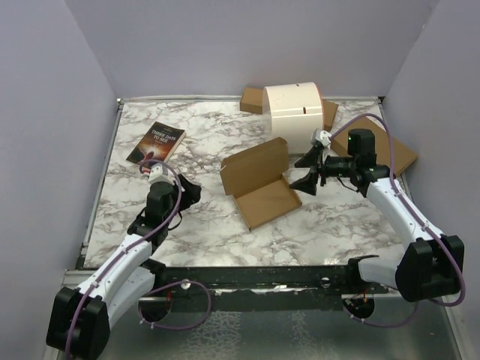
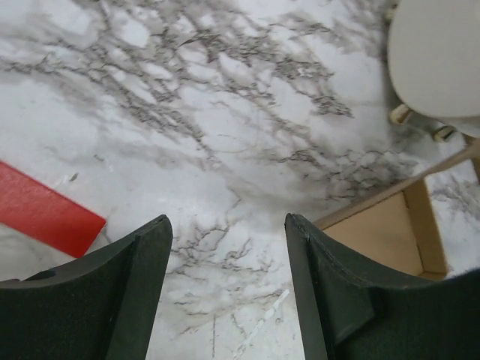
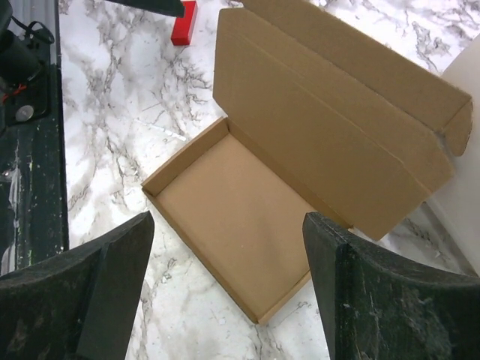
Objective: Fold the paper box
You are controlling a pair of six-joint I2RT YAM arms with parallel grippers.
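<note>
The paper box [image 1: 261,187] is a brown cardboard mailer in the middle of the marble table. Its shallow tray lies flat with side walls up, and its lid stands open at the far side. The right wrist view shows the tray [image 3: 229,217] and raised lid from above. My right gripper [image 1: 310,172] is open and empty, just right of the box and above the table. My left gripper [image 1: 192,192] is open and empty, low over the table left of the box. A corner of the box [image 2: 390,232] shows in the left wrist view.
A book [image 1: 156,142] lies at the far left. A white cylinder-like object [image 1: 295,109] stands at the back, with flat cardboard pieces [image 1: 379,142] behind and to its right. A red strip [image 2: 45,214] shows in the left wrist view. Grey walls enclose the table.
</note>
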